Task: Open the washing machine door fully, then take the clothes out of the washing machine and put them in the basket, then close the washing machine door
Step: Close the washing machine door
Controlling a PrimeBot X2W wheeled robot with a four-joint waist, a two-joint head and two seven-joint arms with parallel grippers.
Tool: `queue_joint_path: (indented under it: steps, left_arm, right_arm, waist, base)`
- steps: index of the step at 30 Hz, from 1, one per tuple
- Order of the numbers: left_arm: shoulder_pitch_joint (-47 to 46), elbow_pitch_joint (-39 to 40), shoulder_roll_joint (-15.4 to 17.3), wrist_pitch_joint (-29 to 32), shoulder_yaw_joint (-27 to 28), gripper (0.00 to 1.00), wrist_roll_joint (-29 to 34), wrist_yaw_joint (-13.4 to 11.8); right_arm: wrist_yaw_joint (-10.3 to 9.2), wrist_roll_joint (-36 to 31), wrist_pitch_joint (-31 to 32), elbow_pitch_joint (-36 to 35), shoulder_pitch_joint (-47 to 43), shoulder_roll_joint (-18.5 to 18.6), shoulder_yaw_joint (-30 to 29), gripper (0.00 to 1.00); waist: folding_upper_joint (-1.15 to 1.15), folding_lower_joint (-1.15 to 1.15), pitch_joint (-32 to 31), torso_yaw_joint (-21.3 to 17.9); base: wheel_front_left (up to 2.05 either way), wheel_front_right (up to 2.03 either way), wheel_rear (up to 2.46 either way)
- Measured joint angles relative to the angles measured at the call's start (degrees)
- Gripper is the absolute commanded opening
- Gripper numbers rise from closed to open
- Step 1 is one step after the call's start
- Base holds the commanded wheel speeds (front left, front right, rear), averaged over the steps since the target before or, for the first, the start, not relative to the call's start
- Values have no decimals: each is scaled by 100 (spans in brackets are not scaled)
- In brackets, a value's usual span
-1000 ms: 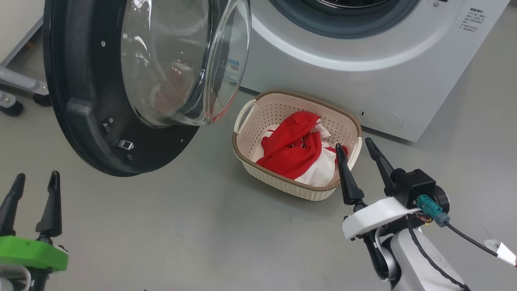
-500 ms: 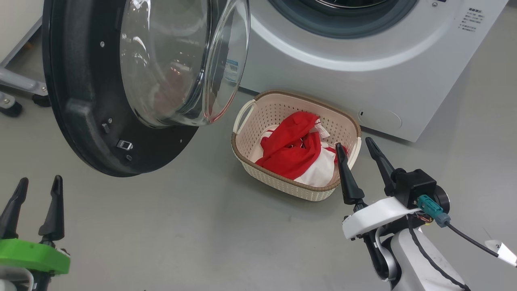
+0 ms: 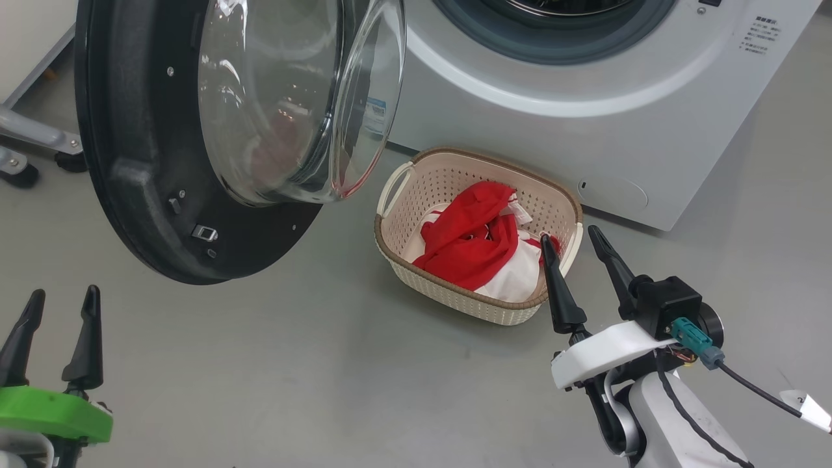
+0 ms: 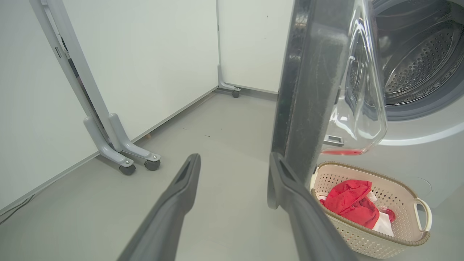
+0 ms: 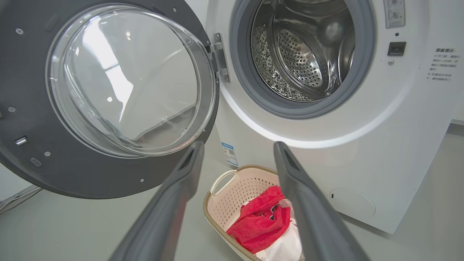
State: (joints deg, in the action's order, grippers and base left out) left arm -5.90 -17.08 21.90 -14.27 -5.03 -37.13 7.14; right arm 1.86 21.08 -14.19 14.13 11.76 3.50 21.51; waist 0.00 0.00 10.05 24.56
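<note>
In the head view, the door (image 3: 130,162) hung wide open, its glass bowl (image 3: 286,104) bulging toward the washer (image 3: 585,130). The basket (image 3: 455,296) sat on the floor (image 3: 325,364) just before the washer's front, with the red-and-white clothes (image 3: 471,247) heaped inside. The left gripper (image 3: 64,292) hovered at the lower left, fingers (image 3: 83,338) spread and empty, well apart from the door. The right gripper (image 3: 572,235), equally spread and holding nothing, hovered at the basket's near right corner, one tip crossing the basket's edge as seen, contact impossible to tell. The left wrist view looked edge-on along the door's thick black rim (image 4: 308,90), with the left fingers open over the floor and the basket beyond. The right wrist view faced the washer: the drum (image 5: 301,61) looked empty in the part shown, the hinge (image 5: 219,58) joined the door to the washer's front left of the drum, and the basket lay between the open fingers. Judging from this, only closing remained. The door would likely be stiff and fairly heavy, swinging only about its hinge; its bowl looked slick and curved, a poor place to press. The better hold would be the black rim at the free edge near the latch (image 3: 203,233), farthest from the hinge, pushed flat rather than pinched.
</note>
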Motion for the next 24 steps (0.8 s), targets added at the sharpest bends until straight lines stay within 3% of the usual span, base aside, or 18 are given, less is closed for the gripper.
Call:
queue_joint_path:
  steps: [14, 15, 16, 17, 24]
  left_arm:
    - [-8, 2, -11, -1, 56, 100, 14, 0]
    - [-8, 1, -16, -1, 55, 78, 14, 0]
    - [-8, 1, -24, -1, 53, 34, 14, 0]
    - [-8, 2, -25, 0, 41, 0, 14, 0]
    - [-8, 12, -18, -1, -40, 0, 15, 5]
  right_arm:
    - [1, 0, 0, 0, -32, -1, 1, 100]
    - [1, -1, 0, 1, -33, -1, 1, 100]
    - [1, -1, 0, 1, -34, -1, 2, 100]
    - [1, 0, 0, 1, -36, -1, 3, 100]
    - [2, -1, 0, 5, -48, -1, 7, 100]
  waist:
    - [0, 0, -3, 12]
    - [0, 0, -7, 13]
    - [0, 0, -12, 14]
    - [0, 0, -17, 15]
    - [0, 0, -56, 20]
  base:
    - [0, 0, 0]
    - [0, 0, 0]
    - [0, 0, 0]
    - [0, 0, 0]
    - [0, 0, 0]
